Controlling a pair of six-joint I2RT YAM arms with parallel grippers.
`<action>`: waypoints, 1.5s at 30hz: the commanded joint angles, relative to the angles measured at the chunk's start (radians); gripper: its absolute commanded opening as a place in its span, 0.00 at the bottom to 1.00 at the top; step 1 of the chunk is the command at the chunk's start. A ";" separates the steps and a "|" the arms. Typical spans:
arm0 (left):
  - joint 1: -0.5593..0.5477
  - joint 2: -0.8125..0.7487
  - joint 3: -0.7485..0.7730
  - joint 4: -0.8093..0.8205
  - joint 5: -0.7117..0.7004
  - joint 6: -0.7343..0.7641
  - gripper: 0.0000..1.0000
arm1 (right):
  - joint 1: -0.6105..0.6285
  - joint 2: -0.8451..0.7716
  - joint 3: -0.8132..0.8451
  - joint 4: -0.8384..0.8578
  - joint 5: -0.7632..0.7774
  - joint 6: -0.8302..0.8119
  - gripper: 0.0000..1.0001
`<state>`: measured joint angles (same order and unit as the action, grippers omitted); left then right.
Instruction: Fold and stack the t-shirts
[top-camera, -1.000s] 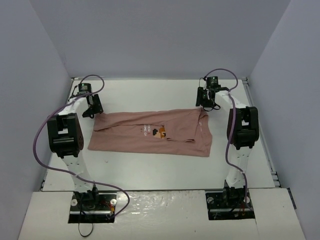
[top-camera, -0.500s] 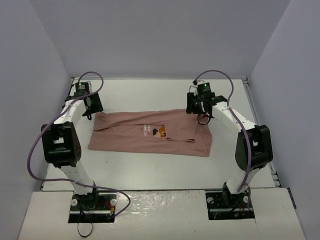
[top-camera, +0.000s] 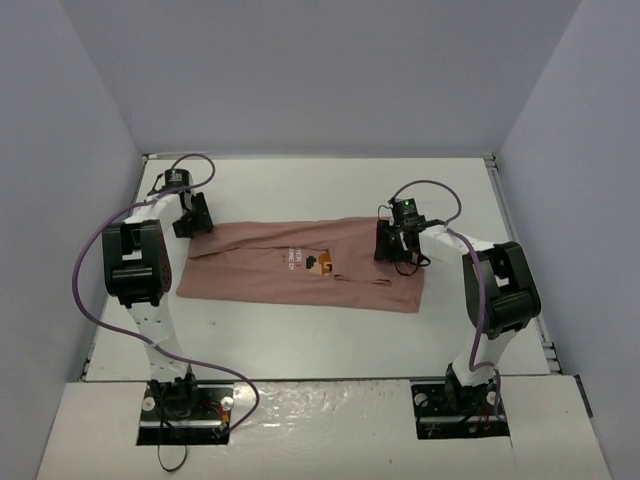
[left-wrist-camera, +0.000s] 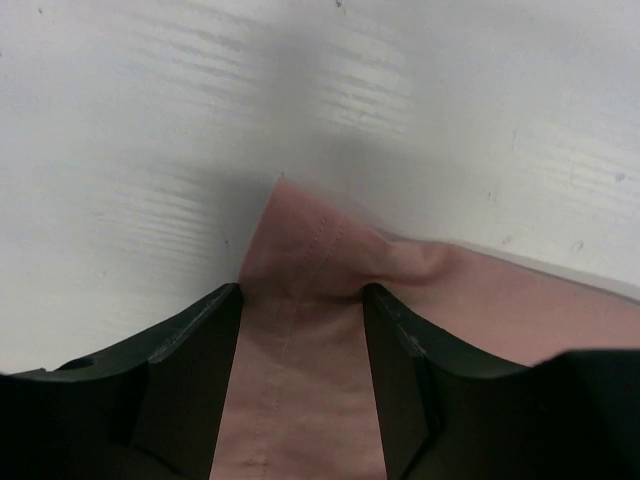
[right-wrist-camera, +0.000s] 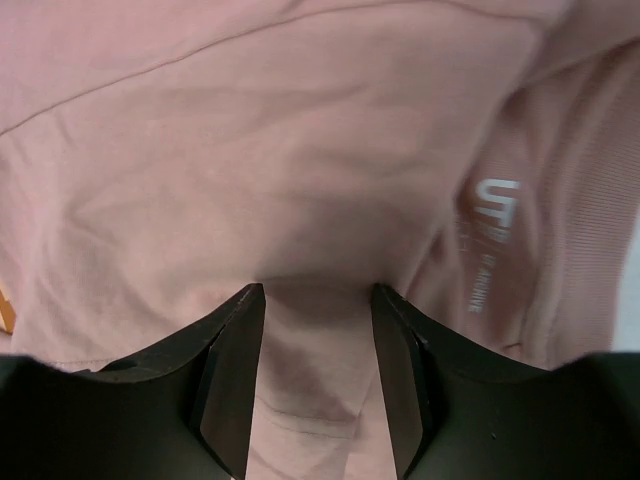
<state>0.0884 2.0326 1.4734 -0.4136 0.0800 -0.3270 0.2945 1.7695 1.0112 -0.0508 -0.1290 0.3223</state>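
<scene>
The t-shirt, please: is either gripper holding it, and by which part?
Neither grips the t-shirt yet: left gripper straddles a corner, right gripper cloth beside the collar.

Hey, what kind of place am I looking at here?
Probably a robot lab test cell: a white table boxed in by plain walls, left arm and right arm bolted at its near edge, one pink t-shirt laid out.

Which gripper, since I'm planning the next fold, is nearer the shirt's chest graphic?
Right. The right gripper is over the t-shirt just right of the chest graphic; the left gripper is at the shirt's far-left corner.
</scene>
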 joint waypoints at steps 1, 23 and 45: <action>0.029 0.040 0.059 -0.003 -0.051 -0.025 0.47 | -0.075 -0.047 -0.092 -0.015 0.056 -0.006 0.45; -0.027 -0.253 0.015 0.042 0.018 0.015 0.58 | -0.062 -0.093 -0.066 -0.086 0.040 -0.101 0.45; -0.065 -0.014 0.003 -0.001 -0.076 -0.006 0.34 | -0.068 -0.096 -0.091 -0.089 0.050 -0.114 0.45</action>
<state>0.0104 2.0053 1.4325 -0.4147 0.0915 -0.3524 0.2249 1.6997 0.9314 -0.0673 -0.1008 0.2179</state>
